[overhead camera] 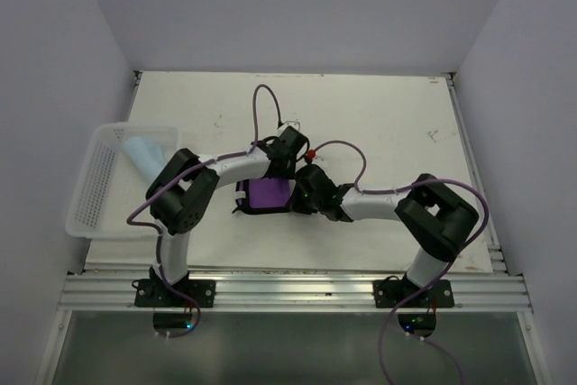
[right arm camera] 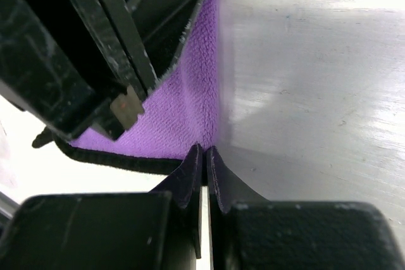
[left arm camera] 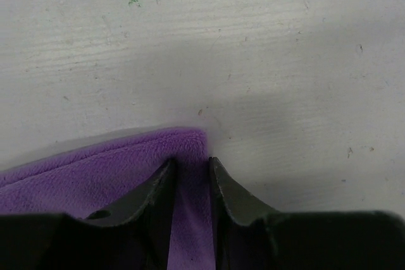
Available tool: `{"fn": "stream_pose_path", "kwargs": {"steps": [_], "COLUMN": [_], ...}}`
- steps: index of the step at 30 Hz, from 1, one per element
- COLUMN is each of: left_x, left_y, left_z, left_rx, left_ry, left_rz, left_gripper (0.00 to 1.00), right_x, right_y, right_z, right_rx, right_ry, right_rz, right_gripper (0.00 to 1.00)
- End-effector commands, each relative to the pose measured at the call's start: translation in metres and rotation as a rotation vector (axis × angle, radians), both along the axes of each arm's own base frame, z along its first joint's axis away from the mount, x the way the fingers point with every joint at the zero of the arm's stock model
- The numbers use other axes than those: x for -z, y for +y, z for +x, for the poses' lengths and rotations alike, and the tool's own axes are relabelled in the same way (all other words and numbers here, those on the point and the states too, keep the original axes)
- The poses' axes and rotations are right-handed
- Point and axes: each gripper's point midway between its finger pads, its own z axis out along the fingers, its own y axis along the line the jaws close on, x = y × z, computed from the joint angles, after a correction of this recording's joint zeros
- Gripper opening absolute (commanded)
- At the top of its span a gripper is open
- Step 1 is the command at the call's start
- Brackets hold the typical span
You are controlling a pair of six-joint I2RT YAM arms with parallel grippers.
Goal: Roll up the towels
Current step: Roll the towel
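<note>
The dark towel (overhead camera: 267,195) lies purple face up at the table's middle, between both grippers. In the left wrist view its purple corner (left arm camera: 126,169) lies between the closing jaws of my left gripper (left arm camera: 192,164), which sits at the towel's far right corner (overhead camera: 285,171). My right gripper (right arm camera: 205,151) is shut at the near right corner, where the purple face (right arm camera: 180,118) meets its black edge; in the top view this gripper (overhead camera: 301,190) is at the towel's right side. The light blue towel (overhead camera: 144,152) lies in the basket.
A white mesh basket (overhead camera: 83,209) stands at the left edge of the white table (overhead camera: 388,123), holding the blue towel. Purple cables loop over both arms. The left gripper's body (right arm camera: 95,49) hangs close beside the right gripper.
</note>
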Motion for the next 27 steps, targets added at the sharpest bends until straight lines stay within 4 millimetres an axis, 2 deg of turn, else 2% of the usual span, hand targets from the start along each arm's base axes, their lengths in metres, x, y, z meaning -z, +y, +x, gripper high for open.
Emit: {"fn": "stream_pose_path", "kwargs": {"steps": [1,5,9,15,18,21,24,27], "left_x": [0.048,0.061,0.070,0.066,0.054,0.038,0.017,-0.014], "left_y": [0.030,0.039,0.041,0.033,0.019,0.001,-0.016,-0.032], "left_z": [-0.020,-0.026,-0.032,-0.031,-0.027,-0.022,-0.017,-0.006], "left_rx": [-0.043,-0.059,-0.064,-0.075,-0.072,-0.073,-0.074,-0.069], "left_ry": [0.109,0.139,0.166,0.172,0.158,0.134,0.092,0.017], "left_rz": [0.141,0.186,0.195,0.149,0.075,-0.039,-0.168,-0.290], "left_gripper": [0.30,0.20,0.01,0.00,0.00,0.00,0.00,0.00], "right_x": [0.029,0.027,0.028,0.025,0.019,0.018,0.012,0.002], "right_y": [-0.037,-0.038,-0.039,-0.044,-0.046,-0.058,-0.067,-0.076], "right_z": [-0.021,-0.020,-0.021,-0.023,-0.021,-0.024,-0.024,-0.024], "right_rx": [0.026,0.034,0.029,-0.011,-0.024,-0.036,-0.046,-0.074], "right_ry": [0.053,0.027,0.022,-0.011,-0.052,-0.074,-0.107,-0.145], "right_rz": [-0.151,-0.140,-0.139,-0.176,-0.213,-0.290,-0.341,-0.410], "right_gripper": [0.00,0.00,0.00,0.00,0.00,0.00,0.00,0.00]}}
